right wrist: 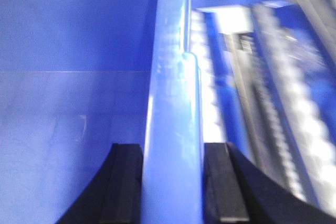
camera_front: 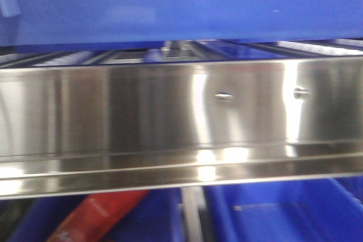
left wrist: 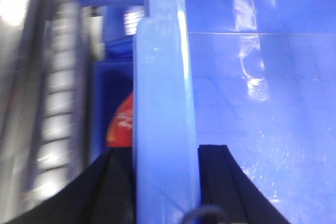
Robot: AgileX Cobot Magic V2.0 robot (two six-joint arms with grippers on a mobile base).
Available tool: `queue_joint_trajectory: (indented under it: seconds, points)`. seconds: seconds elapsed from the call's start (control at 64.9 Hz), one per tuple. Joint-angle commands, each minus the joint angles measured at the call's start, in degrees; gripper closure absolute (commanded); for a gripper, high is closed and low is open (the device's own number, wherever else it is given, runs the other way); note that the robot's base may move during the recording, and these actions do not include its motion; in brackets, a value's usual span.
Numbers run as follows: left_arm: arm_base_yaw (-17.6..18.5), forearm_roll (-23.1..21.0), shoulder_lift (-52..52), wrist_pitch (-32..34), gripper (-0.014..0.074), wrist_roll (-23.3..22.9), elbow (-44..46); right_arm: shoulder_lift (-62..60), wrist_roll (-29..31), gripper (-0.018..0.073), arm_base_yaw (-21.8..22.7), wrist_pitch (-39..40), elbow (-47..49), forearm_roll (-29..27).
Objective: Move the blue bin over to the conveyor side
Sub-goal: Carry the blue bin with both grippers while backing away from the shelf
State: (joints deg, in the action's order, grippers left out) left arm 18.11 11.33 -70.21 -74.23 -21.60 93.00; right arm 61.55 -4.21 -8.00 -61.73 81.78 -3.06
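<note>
The blue bin [camera_front: 170,4] fills the top of the front view, its glossy wall hanging just above a steel rail. In the left wrist view its thick rim [left wrist: 165,103] runs up between my black fingers; my left gripper [left wrist: 165,153] is shut on that rim, with the bin's inside to the right. In the right wrist view my right gripper [right wrist: 173,150] is likewise shut on the rim [right wrist: 173,93], one finger [right wrist: 126,182] inside the bin and the other outside. The conveyor side is in view.
A shiny stainless-steel rail [camera_front: 170,117] with two screws [camera_front: 223,96] crosses the front view below the bin. Under it lie smaller blue crates [camera_front: 283,213] and a red packet [camera_front: 102,211]. Blurred metal rollers [right wrist: 273,87] run beside the bin on the right, and others [left wrist: 58,103] on the left.
</note>
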Motion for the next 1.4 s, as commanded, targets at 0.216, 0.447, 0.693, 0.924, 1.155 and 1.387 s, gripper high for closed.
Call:
queue_joint_trajectory:
  seconds: [0.216,0.447,0.693,0.924,1.155,1.387]
  points:
    - [0.2,1.9,1.3,4.3,0.0615,0.1,0.8,-1.2,0.8,0.0648,0.3,5.6,0.9,1.8]
    - [0.2,1.9,1.3,4.3,0.0615,0.1,0.8,-1.2,0.8,0.0648,0.3,5.6,0.9,1.8]
    - [0.2,1.9,1.3,4.3,0.0615,0.1,0.8,-1.2,0.8,0.0648,0.3,5.6,0.9,1.8]
    - [0.2,1.9,1.3,4.3,0.0615,0.1,0.8,-1.2,0.8,0.0648,0.3,5.6,0.9,1.8]
    - [0.2,1.9,1.3,4.3,0.0615,0.1,0.8,-1.2,0.8,0.0648,0.3,5.6,0.9,1.8]
    - [0.2,1.9,1.3,4.3,0.0615,0.1,0.8,-1.2,0.8,0.0648,0.3,5.6,0.9,1.8]
